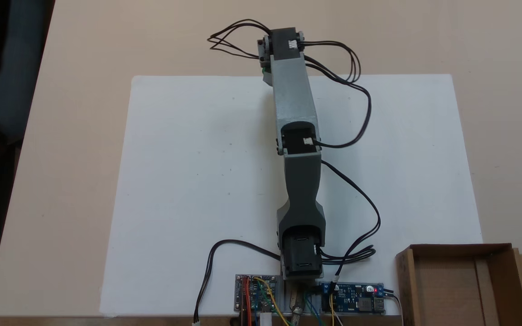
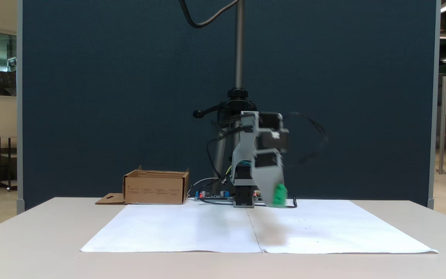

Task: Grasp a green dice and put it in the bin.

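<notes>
Carrying the green dice (image 2: 280, 194) across to the bin (image 2: 155, 188) appears to be the step in hand. In the front-facing fixed view the dice is seen at the tip of the gripper (image 2: 276, 195), lifted clear of the white sheet (image 2: 192, 226), with a soft shadow below it; the arm is blurred there. The jaws look closed on the dice, though the blur hides the fingertips themselves. In the fixed view from above, only a sliver of green (image 1: 265, 70) can be made out under the far end of the outstretched arm (image 1: 295, 104), near the far edge of the sheet.

The bin (image 1: 458, 253) is seen at the near right corner in that view, beside the circuit boards (image 1: 354, 296) at the arm's base, well apart from the dice. For the step to go well, the grip should be kept firm, height kept over the bin's wall, and the loose cables (image 1: 356, 136) kept from snagging. Release is best made only once the dice is over the bin's floor.
</notes>
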You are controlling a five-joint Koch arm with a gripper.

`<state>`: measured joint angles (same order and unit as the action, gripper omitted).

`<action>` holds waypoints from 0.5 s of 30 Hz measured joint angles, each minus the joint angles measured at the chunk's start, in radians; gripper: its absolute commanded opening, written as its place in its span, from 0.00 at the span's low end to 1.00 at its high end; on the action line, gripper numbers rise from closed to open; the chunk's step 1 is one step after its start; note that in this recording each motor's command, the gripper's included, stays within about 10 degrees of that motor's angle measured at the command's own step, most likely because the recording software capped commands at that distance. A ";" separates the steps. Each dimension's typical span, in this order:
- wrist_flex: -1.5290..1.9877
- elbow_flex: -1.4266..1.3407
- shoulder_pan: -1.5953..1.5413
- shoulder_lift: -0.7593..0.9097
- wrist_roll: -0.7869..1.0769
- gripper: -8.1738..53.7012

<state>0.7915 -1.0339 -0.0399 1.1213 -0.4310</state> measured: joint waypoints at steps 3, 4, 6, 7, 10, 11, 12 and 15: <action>0.002 -0.005 0.140 0.117 0.000 0.33; 0.009 -0.009 0.183 0.158 0.000 0.33; 0.064 -0.032 0.288 0.247 0.000 0.33; 0.084 -0.032 0.330 0.273 0.002 0.33; 0.141 -0.034 0.480 0.325 0.006 0.33; 0.152 -0.034 0.534 0.336 0.009 0.33; 0.161 -0.034 0.581 0.347 0.012 0.33; 0.190 -0.034 0.713 0.368 0.055 0.33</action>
<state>0.9817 -1.0677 0.6734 1.4895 -0.3758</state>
